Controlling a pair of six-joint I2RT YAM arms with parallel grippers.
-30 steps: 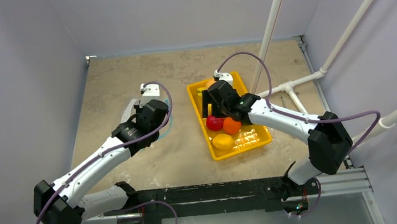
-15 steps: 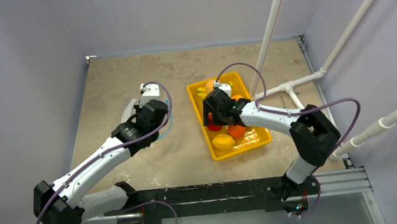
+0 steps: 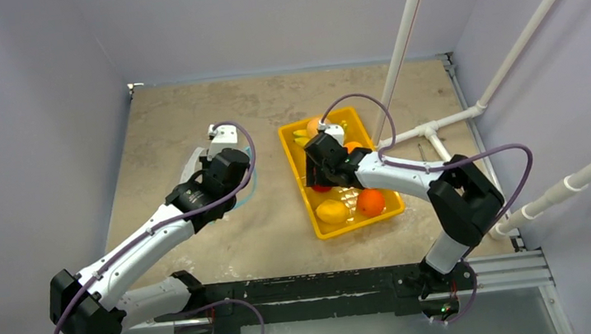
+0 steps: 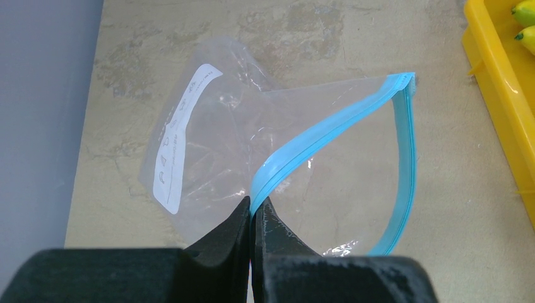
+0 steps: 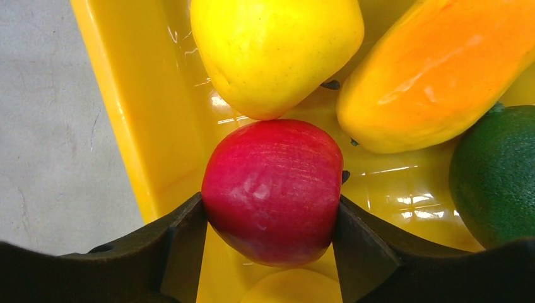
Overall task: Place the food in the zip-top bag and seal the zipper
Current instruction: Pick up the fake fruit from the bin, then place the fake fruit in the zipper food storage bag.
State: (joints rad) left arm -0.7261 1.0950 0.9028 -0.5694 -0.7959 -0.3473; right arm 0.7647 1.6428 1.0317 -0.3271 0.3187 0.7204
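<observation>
Left: the zipper (image 4: 340, 126) of the zip-top bag (image 4: 214, 145), located at 9 o'clock of the yellow tray (image 4: 498, 82), is pinched between the fully closed fingers of the left gripper (image 4: 252, 214). Right: a red apple (image 5: 271, 189) in the tray is clasped on both sides by the right gripper (image 5: 270, 218). A yellow fruit (image 5: 271, 50) is seen at its 12 o'clock, an orange fruit (image 5: 435, 76) at 2 o'clock and a green fruit (image 5: 498, 170) at 3 o'clock.

The zip-top bag (image 4: 208, 158) lies on the table (image 3: 269, 103) left of the tray (image 5: 126, 95), which holds at least 8 pieces of food (image 3: 370, 202)
</observation>
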